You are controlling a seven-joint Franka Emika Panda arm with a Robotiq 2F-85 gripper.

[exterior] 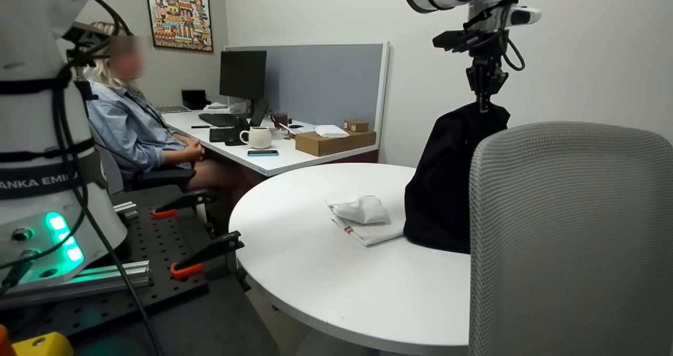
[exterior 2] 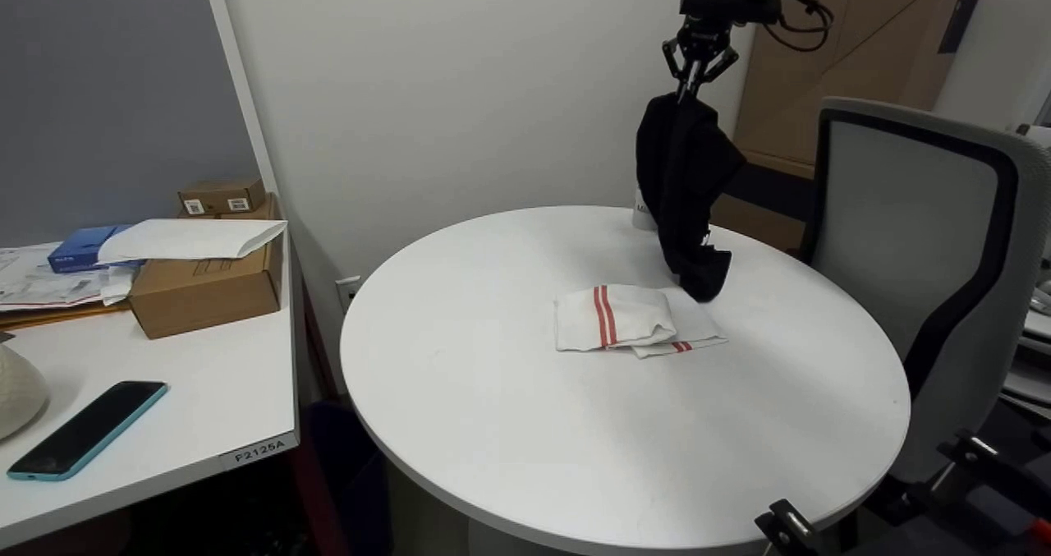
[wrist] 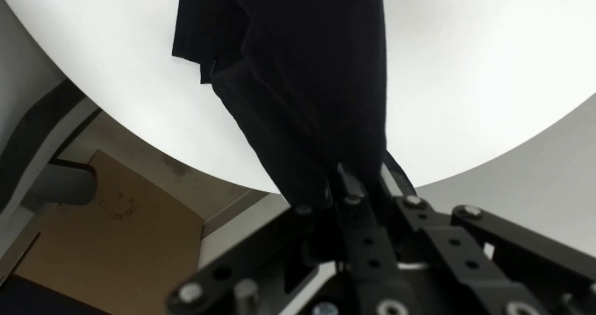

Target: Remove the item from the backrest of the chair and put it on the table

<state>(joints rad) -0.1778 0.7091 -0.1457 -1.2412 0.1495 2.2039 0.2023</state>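
A black cloth item (exterior: pixel 439 187) hangs from my gripper (exterior: pixel 483 103) over the round white table (exterior: pixel 336 293). It also shows in an exterior view (exterior 2: pixel 686 170) and in the wrist view (wrist: pixel 316 73). The gripper shows there too (exterior 2: pixel 690 86), and in the wrist view (wrist: pixel 365 177) its fingers are closed with black fabric between them. The cloth's lower end reaches down to the table beside the folded white cloths and seems to touch it. The chair (exterior 2: pixel 911 211) stands right of the table, with its mesh backrest (exterior: pixel 573 230) bare and apart from the cloth.
Folded white cloths with red stripes (exterior 2: pixel 616 318) lie mid-table. A white object (exterior 2: pixel 643 213) is partly hidden behind the black cloth. A desk (exterior: pixel 226 148) with a mug (exterior: pixel 257 138) and boxes (exterior: pixel 334 143) stands nearby; a person (exterior: pixel 131 119) sits there. Clamps (exterior: pixel 210 251) edge the robot's base.
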